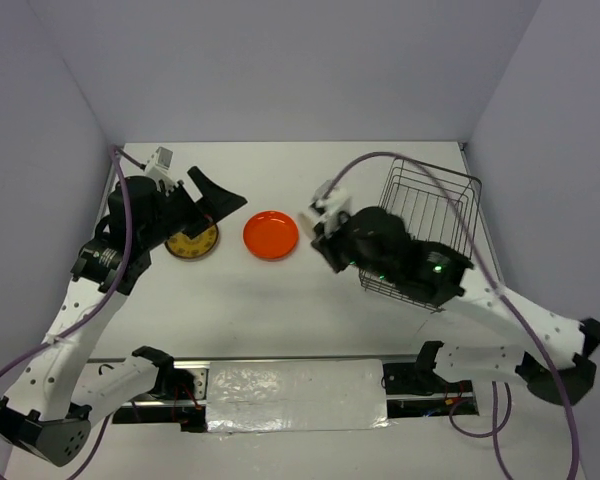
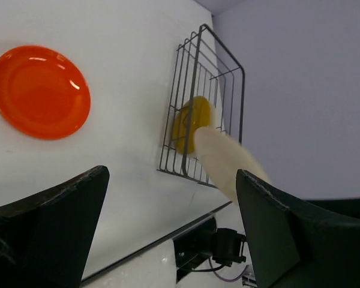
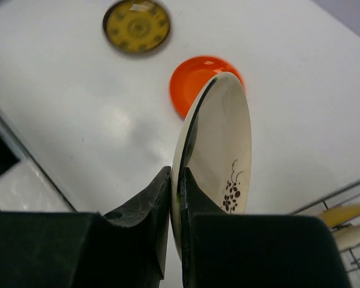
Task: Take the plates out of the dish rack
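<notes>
My right gripper (image 3: 177, 171) is shut on the rim of a cream plate (image 3: 222, 132) with a dark flower patch and holds it upright on edge above the table. In the top view this gripper (image 1: 322, 238) sits just left of the wire dish rack (image 1: 458, 200). An orange plate (image 1: 271, 235) and a dark brown plate with a yellow centre (image 1: 192, 241) lie flat on the table. My left gripper (image 1: 216, 196) hangs wide open and holds nothing, above and beside the brown plate. The rack (image 2: 201, 90) holds a yellow plate (image 2: 188, 123).
Grey walls close in the table at the back and on both sides. The rack's wires (image 3: 348, 201) show at the right wrist view's lower right, with two plate edges behind them. A blurred cream shape (image 2: 228, 159) crosses in front of the rack in the left wrist view.
</notes>
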You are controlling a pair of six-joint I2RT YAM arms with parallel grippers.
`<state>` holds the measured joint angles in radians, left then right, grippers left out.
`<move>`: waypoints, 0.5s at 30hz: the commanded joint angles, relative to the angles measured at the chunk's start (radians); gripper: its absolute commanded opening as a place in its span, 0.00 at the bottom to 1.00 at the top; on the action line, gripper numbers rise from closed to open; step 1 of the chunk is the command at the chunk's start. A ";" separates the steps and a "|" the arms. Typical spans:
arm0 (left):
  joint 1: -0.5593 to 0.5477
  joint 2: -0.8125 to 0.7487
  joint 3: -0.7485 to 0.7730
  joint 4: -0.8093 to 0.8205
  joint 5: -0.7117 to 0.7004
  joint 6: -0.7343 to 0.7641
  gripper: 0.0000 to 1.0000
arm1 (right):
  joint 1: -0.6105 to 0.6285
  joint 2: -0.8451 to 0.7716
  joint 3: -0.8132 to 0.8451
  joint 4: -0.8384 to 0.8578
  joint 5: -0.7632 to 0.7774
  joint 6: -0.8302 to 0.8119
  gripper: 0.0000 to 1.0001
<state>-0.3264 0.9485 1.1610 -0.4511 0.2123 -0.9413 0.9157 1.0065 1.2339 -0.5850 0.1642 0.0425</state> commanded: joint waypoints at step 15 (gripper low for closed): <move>-0.002 -0.243 0.094 -0.411 -0.726 0.136 1.00 | 0.382 0.782 0.032 0.134 0.396 -0.009 0.08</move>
<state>-0.3298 0.6971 1.2388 -0.8375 -0.4065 -0.8894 1.2873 1.7641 1.2175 -0.5163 0.4980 -0.0143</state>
